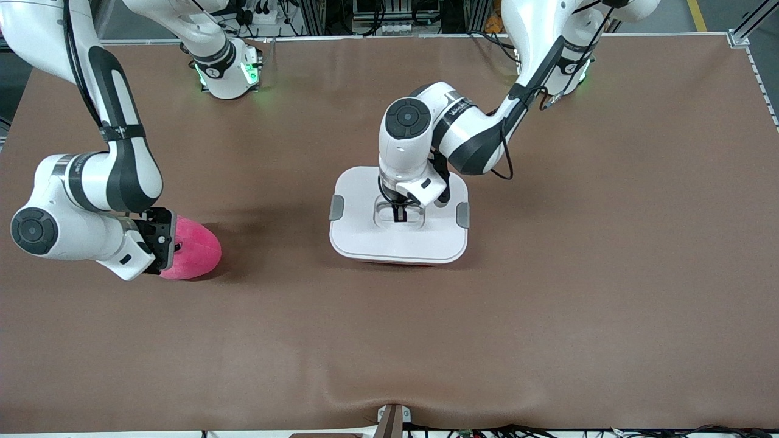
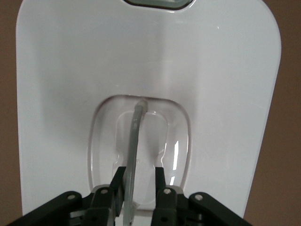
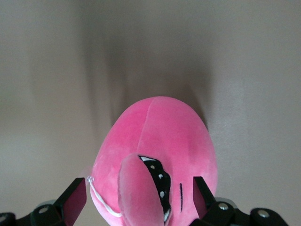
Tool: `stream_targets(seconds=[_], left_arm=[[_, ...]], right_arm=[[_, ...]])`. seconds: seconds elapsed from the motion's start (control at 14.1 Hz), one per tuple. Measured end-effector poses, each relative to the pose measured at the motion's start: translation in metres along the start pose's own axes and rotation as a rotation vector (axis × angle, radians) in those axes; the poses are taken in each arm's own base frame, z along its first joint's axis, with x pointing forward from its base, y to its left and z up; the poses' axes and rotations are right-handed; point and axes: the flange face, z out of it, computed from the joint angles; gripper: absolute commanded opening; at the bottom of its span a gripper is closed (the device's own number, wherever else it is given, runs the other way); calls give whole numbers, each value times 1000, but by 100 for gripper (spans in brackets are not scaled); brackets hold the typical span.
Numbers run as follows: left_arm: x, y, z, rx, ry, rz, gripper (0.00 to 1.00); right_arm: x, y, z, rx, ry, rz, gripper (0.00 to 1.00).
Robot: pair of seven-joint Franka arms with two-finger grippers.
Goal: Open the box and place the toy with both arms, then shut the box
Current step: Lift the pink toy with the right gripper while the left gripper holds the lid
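Note:
The box stands mid-table with its white lid on and both grey clips at the sides. My left gripper is down in the lid's recess, its jaws astride the thin handle strip. One finger lies against the strip and the other stands a little off it, so the left gripper is narrowly open. The pink plush toy lies toward the right arm's end of the table. My right gripper is low over the toy, wide open, a finger at each side.
Brown cloth covers the whole table. A thin strip of the pink tub shows under the lid's edge nearest the front camera. The arms' bases stand along the table's edge farthest from the front camera.

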Motion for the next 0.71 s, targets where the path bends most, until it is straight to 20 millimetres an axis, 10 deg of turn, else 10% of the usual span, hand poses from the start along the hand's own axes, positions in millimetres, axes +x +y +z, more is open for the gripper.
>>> stream_targets(seconds=[0.14,0.71], left_arm=[[0,1,0,-1,0,-1,24],[0,1,0,-1,0,-1,16]], right_arm=[[-2,0,1,1,7,-2,4],[-1,1,-1,-12,24,-5,0]])
